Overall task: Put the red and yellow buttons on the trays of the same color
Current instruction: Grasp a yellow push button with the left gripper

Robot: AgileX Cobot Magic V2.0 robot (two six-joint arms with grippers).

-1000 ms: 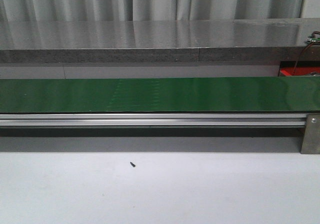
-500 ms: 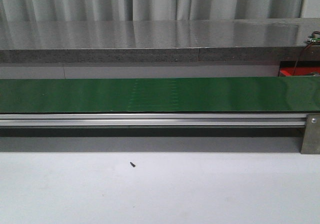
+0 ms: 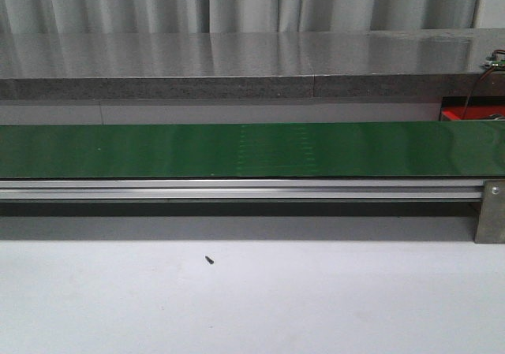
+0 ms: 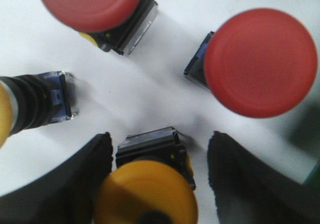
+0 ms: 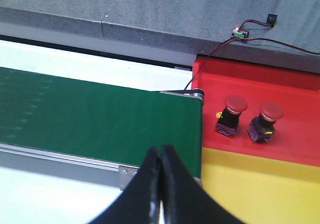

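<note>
Left gripper [image 4: 157, 184]: wide, fingers straddling a yellow button [image 4: 147, 184], not gripping it.
Right gripper [image 5: 160, 184]: pinched together, empty, above the conveyor belt [image 5: 90, 116] end.
Red buttons [image 5: 231, 115]: two on the red tray [image 5: 295, 89], beside the belt.
Yellow tray [image 5: 260, 194]: adjoining the red tray.

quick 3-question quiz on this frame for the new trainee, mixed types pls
1. True or false: the right gripper is shut and empty.
2. How many red buttons stand on the red tray?
3. Which button sits between the left gripper's fingers: A) yellow button B) red button C) none

Key: 1 true; 2 two; 3 A
</note>
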